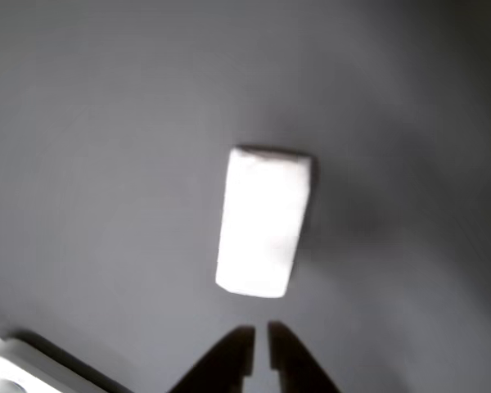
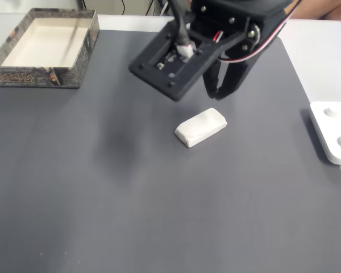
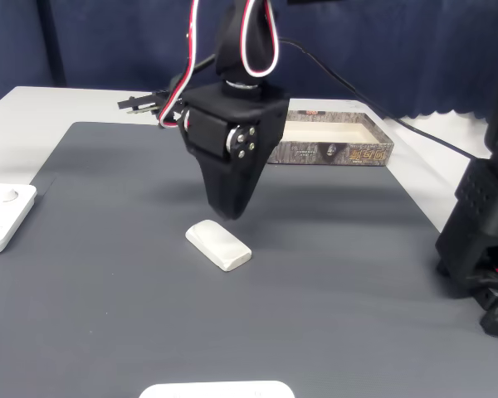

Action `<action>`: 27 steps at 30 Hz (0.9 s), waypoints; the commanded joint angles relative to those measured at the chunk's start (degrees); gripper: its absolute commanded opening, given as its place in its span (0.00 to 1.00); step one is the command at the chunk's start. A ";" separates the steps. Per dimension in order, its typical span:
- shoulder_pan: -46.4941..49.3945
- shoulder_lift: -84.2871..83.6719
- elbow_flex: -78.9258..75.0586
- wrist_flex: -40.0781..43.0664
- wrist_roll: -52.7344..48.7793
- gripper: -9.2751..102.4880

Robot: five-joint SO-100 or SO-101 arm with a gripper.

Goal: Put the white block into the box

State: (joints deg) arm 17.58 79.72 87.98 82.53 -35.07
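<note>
- Black gripper (image 1: 260,332) hangs over a grey mat (image 2: 102,187), its jaws nearly closed with a thin gap between the tips, holding nothing.
- White block (image 2: 200,127) lies flat on the mat just beside the tips, not touching them.
- Cardboard box (image 2: 45,77) sits well apart at the mat's corner.

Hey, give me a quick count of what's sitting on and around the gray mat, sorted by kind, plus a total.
White block: 1
Box: 1
Flat white devices, partly cut off: 2
Total: 4
</note>
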 commanded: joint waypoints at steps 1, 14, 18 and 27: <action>1.67 3.60 -0.79 -0.09 -2.20 0.07; 3.43 2.20 0.09 0.35 -6.24 0.07; 3.43 0.44 -1.67 0.18 -6.42 0.07; 4.04 -3.78 -4.04 -4.75 2.46 0.07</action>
State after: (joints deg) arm 20.21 75.59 87.71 79.37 -37.09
